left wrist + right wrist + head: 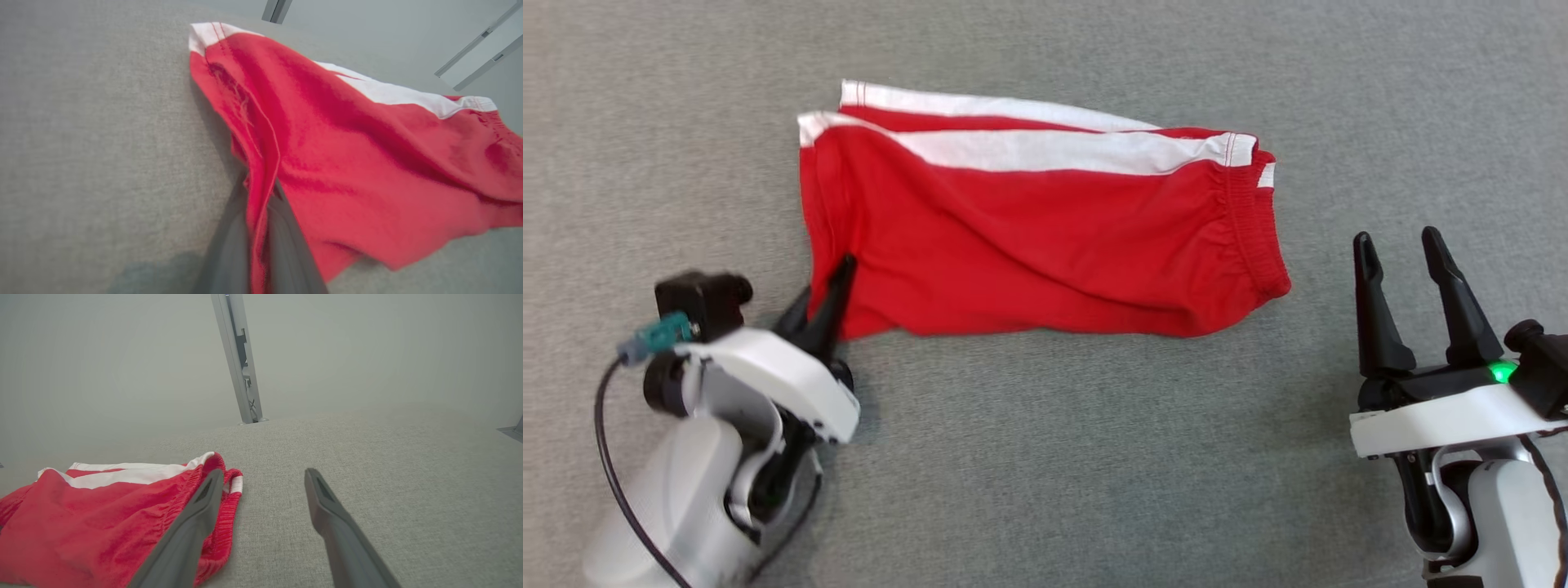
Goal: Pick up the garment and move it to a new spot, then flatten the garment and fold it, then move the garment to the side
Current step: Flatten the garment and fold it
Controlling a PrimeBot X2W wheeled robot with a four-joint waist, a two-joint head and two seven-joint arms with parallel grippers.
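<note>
Red shorts (1045, 237) lie seemingly folded on the grey worktop (1045, 457). The left gripper (841, 273) has its jaws clenched on their near-left corner. The right gripper (1398, 238), jaws released, is near their right end. Moving them aside apparently remains.

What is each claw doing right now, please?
Left claw: closed, pinching the leg-end corner of the red shorts.
Right claw: open, holding nothing.
</note>
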